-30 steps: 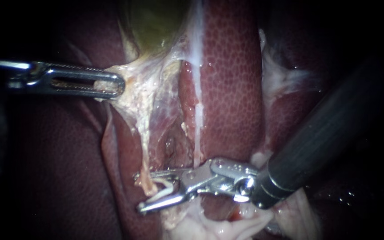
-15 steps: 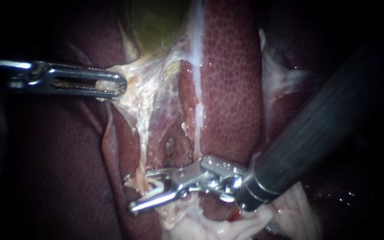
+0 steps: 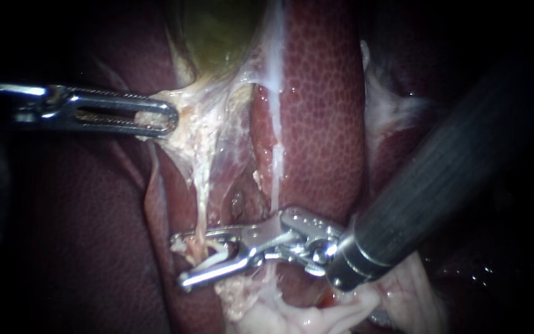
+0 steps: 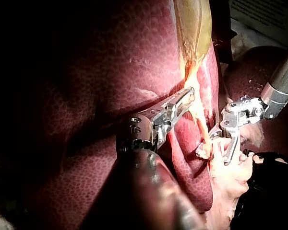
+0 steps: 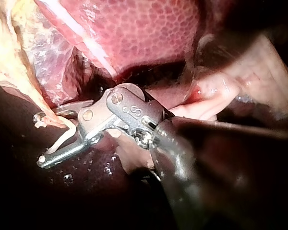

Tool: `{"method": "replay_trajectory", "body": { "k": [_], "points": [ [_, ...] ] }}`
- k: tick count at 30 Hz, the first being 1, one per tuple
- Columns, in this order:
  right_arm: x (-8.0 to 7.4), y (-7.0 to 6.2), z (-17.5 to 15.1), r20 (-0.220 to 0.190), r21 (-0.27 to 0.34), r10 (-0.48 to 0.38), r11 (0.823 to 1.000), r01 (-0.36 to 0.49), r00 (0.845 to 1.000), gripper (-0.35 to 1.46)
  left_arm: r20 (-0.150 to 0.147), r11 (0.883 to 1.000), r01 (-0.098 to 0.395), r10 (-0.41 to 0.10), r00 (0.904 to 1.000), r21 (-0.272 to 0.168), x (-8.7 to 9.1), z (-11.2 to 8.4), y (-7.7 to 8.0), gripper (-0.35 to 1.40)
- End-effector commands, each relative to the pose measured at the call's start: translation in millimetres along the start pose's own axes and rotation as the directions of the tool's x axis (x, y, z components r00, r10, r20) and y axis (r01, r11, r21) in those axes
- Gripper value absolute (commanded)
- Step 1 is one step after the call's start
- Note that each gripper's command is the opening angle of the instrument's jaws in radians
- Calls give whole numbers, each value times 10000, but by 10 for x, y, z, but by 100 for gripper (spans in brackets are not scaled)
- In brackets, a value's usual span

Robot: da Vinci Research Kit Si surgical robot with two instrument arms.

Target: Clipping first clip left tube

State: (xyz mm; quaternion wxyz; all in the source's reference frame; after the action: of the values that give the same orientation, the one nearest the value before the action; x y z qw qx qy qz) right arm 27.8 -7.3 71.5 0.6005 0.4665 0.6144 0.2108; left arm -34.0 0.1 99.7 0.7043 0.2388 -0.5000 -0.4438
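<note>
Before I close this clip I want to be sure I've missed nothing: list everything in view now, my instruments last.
liver: one, dark red and mottled, behind everything.
gallbladder: one, greenish yellow, top of the endoscope view.
pale tissue: one sheet, whitish yellow, spread from the gallbladder down over the liver.
white strand: one, white, running down the liver beside the pale tissue.
tube: one, pale yellow, from the pale tissue down between the right instrument's jaws.
clip: one, white, in the right instrument's jaws, at the tube.
left instrument: silver, jaws shut on the pale tissue below the gallbladder.
right instrument: silver jaws, dark shaft, jaws apart, holding the clip.
</note>
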Motion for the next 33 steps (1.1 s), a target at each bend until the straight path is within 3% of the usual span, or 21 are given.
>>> {"method": "replay_trajectory", "body": {
  "k": [1,5,9,33],
  "points": [
    [-7,4,-1,201,-64,51,10000,-49,9998,59,-3,10000,-3,3,10000,4,0,-1,0,-35],
    [-26,13,-2,381,-168,202,9997,-196,9991,59,-5,10000,-5,5,10000,9,1,-2,0,-35],
    [-34,17,-2,469,-174,232,9996,-224,9986,59,-6,10000,-5,5,10000,10,1,-2,0,-35],
    [-10,9,3,271,-196,334,9993,-329,9991,55,-4,10000,-3,3,10000,5,0,-1,0,-35]
  ]
}}
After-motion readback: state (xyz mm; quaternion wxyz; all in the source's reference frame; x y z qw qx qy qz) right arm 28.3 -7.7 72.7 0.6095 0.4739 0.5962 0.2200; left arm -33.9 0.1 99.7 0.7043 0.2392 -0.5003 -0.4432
